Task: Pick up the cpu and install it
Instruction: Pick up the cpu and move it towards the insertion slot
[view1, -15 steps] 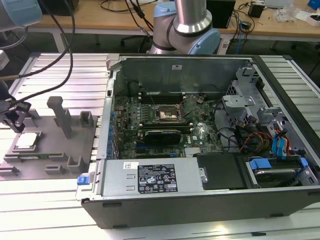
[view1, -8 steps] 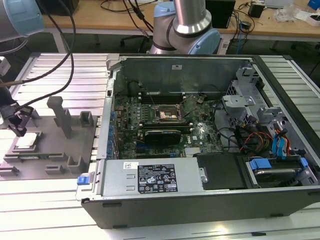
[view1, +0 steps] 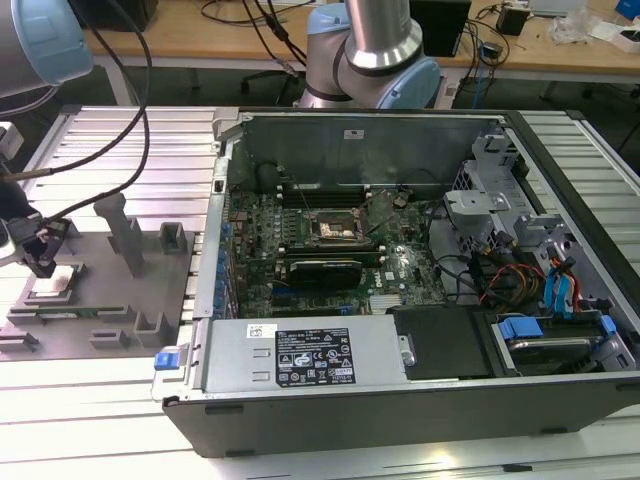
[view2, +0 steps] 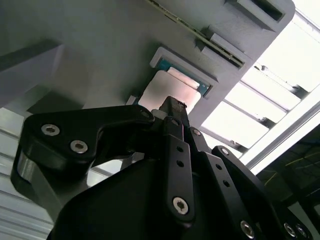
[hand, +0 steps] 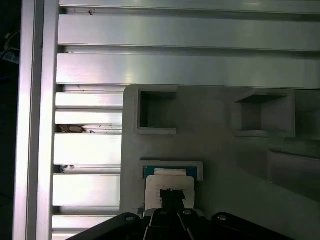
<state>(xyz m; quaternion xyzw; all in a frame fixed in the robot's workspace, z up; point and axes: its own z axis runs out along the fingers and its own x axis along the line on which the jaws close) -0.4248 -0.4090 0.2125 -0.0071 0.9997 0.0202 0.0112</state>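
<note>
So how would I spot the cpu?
Look past the open computer case to the grey fixture plate at the exterior view's left. Just below the black gripper lies the cpu, a small flat silvery square, unlike the raised grey blocks around it.

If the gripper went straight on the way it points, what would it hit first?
Most likely the cpu, sitting in the grey fixture right under the gripper; how close is unclear.
</note>
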